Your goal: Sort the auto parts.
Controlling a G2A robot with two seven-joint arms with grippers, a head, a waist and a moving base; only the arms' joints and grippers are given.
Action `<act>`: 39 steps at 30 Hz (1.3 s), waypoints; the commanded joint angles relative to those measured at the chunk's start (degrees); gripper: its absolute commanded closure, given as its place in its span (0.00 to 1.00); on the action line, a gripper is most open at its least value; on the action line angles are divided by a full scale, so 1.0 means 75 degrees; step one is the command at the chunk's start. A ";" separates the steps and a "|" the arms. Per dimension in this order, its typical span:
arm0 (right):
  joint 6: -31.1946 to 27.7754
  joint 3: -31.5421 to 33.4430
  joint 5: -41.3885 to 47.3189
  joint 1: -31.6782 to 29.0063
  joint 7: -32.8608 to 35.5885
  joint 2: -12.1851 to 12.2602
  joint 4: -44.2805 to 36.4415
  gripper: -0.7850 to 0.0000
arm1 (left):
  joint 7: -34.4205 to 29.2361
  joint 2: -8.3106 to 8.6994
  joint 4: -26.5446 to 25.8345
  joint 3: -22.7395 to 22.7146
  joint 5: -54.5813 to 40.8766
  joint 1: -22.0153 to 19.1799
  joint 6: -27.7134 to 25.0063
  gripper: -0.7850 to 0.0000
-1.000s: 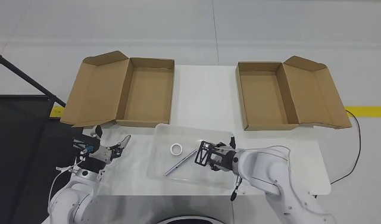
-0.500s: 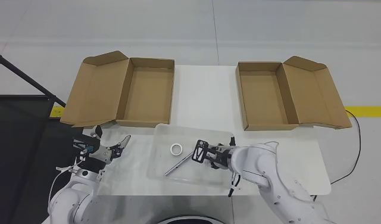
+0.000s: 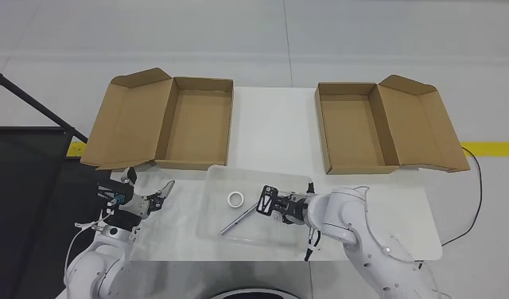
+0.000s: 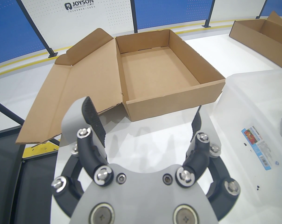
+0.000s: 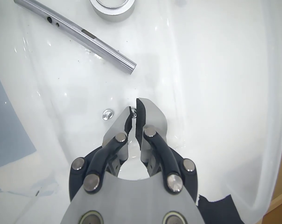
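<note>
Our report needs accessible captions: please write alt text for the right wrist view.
The right hand, nearly shut, pinches a small metal part inside the clear plastic bin. A loose screw lies beside it; a metal rod and metal ring lie farther off.

Your bin (image 5: 225,71) is translucent white plastic, glossy and smooth. Inside the bin, the rod (image 5: 73,30) is smooth bright metal, the ring (image 5: 113,12) is matt silver metal, and the screw (image 5: 107,114) is shiny. Over the bin, the right end effector (image 5: 134,108) has bare metal plates and black ribbed pads pinching a small glinting metal piece (image 5: 133,113). Beyond the bin, the left box (image 3: 195,128) and right box (image 3: 354,132) are matt brown cardboard.
</note>
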 commanded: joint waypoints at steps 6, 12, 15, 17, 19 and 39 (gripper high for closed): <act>-0.0219 0.0436 0.0274 -0.0071 -0.0411 0.0094 -0.0526 1.00 | 0.0000 0.0000 0.0000 0.0000 0.0000 0.0000 0.0000 0.00; -0.0488 0.1218 0.0657 -0.0279 -0.1043 0.0238 -0.1076 1.00 | 0.0000 0.0000 0.0000 0.0000 0.0000 0.0000 0.0000 0.00; -0.0593 0.1617 0.0840 -0.0420 -0.1359 0.0308 -0.1377 1.00 | 0.0000 0.0000 0.0000 0.0000 0.0000 0.0000 0.0000 0.00; -0.0662 0.1869 0.0954 -0.0540 -0.1554 0.0353 -0.1608 1.00 | 0.0000 0.0000 0.0000 0.0000 0.0000 0.0000 0.0000 0.00; -0.0682 0.1953 0.0976 -0.0586 -0.1608 0.0368 -0.1697 1.00 | 0.0000 0.0000 0.0000 0.0000 0.0000 0.0000 0.0000 0.00; -0.0159 0.2242 0.0753 -0.0689 -0.2146 0.0407 -0.1549 1.00 | 0.0000 0.0000 0.0000 0.0000 0.0000 0.0000 0.0000 0.00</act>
